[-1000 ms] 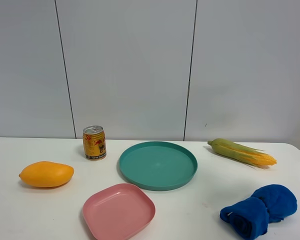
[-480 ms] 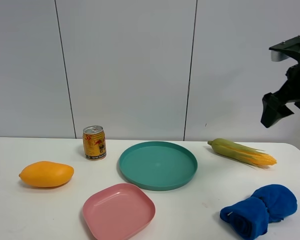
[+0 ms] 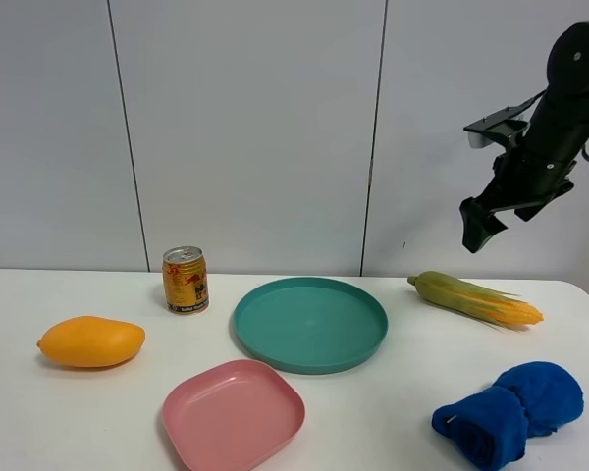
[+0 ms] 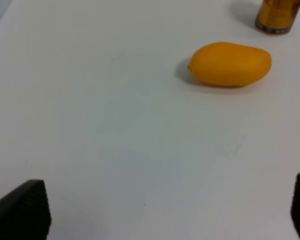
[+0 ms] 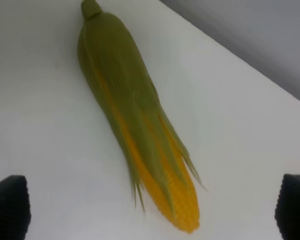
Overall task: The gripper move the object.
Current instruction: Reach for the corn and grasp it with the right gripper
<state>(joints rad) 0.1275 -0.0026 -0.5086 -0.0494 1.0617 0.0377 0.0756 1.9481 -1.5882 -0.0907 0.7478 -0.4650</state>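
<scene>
The corn cob (image 3: 474,297) lies on the white table at the right rear, green husk end toward the plate, yellow kernels toward the table's right edge. It fills the right wrist view (image 5: 135,115). My right gripper (image 3: 474,232) hangs in the air well above the cob, open and empty; its fingertips (image 5: 9,206) show at the frame's lower corners. My left gripper (image 4: 165,210) is open and empty above bare table, with the orange mango (image 4: 230,63) ahead of it. The left arm is out of the exterior view.
A teal round plate (image 3: 310,324) sits mid-table, a pink square plate (image 3: 234,413) in front of it. A gold drink can (image 3: 186,281) stands at the back left, the mango (image 3: 90,341) at the left. A blue rolled cloth (image 3: 510,411) lies at the front right.
My right arm came into the exterior view from the right and moved left and a little down, now hanging above the corn cob. Nothing on the table has moved.
</scene>
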